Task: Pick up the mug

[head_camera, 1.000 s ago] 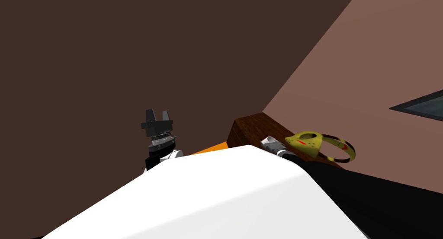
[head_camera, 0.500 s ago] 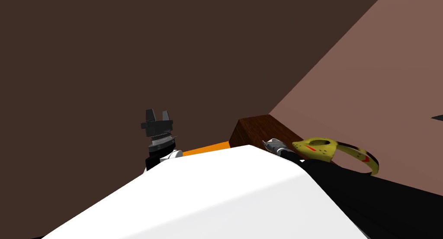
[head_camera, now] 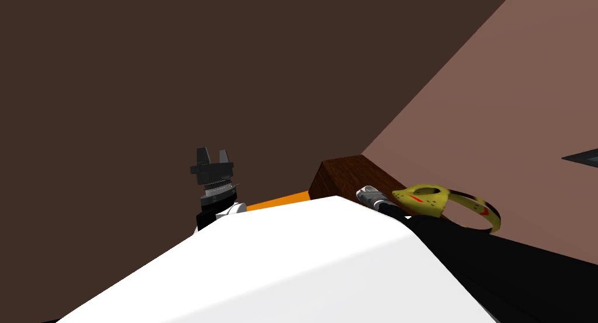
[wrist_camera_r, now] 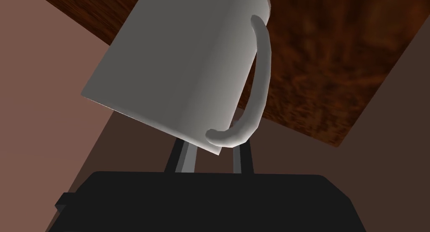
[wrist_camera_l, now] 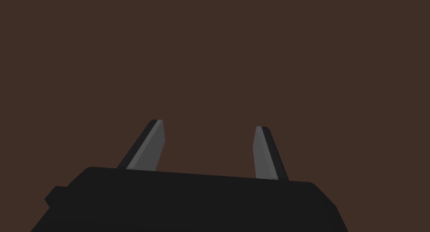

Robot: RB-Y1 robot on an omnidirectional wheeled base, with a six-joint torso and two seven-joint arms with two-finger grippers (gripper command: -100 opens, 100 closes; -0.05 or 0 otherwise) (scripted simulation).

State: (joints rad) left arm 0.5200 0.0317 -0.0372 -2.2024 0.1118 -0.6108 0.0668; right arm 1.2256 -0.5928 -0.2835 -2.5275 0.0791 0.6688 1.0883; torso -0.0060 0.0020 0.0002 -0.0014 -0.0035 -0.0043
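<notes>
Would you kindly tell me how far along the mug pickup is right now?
Done: the right end effector is shut on the grey mug, near its handle. In hand: the mug hangs tilted over the wooden table; whether it is clear of it, I cannot tell. Left: lifting it well away. The left end effector is open.

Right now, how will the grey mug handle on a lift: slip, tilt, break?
The mug looks rigid and smooth-walled, so probably slippery. The right gripper seems to pinch it near the handle, off-centre, and it hangs tilted, so it may pivot. Likely brittle if dropped on the wooden table.
</notes>
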